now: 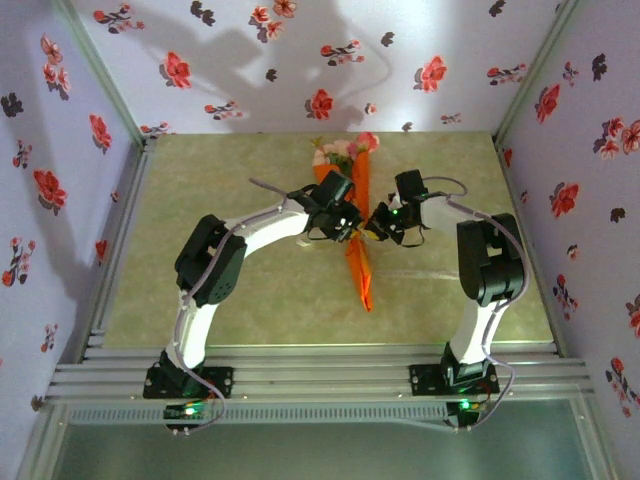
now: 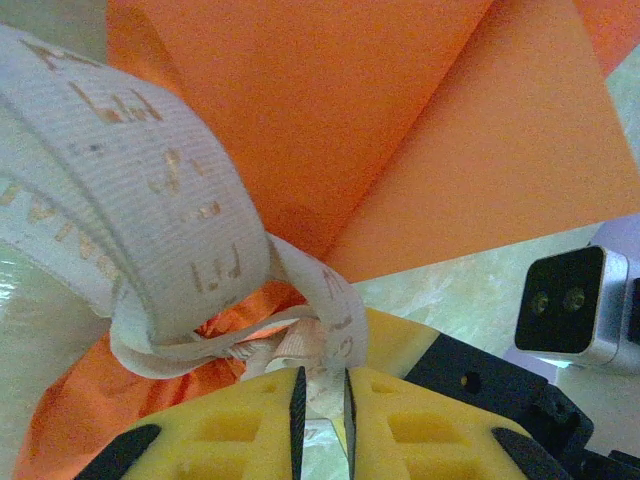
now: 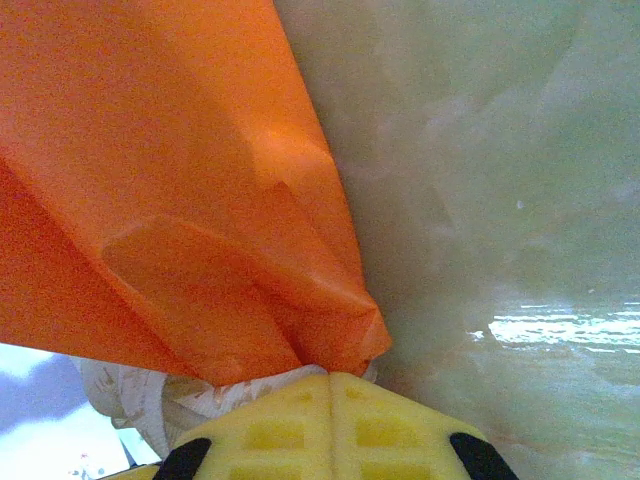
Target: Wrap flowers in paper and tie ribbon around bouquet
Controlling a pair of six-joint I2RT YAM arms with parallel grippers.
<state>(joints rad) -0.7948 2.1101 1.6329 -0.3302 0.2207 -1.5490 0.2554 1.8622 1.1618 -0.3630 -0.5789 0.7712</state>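
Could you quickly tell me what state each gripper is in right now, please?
Left gripper: part open at the ribbon.
Right gripper: closed, tips against the paper; what it pinches cannot be told.

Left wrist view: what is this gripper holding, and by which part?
The left gripper holds nothing yet; its part-open fingers are at a strand of the long cream-white printed ribbon, right beside its loop around the bright orange paper cone.

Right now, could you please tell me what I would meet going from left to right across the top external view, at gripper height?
Left flowered wall → left arm → left gripper, part open at the ribbon → bouquet → right gripper → right arm → right flowered wall.
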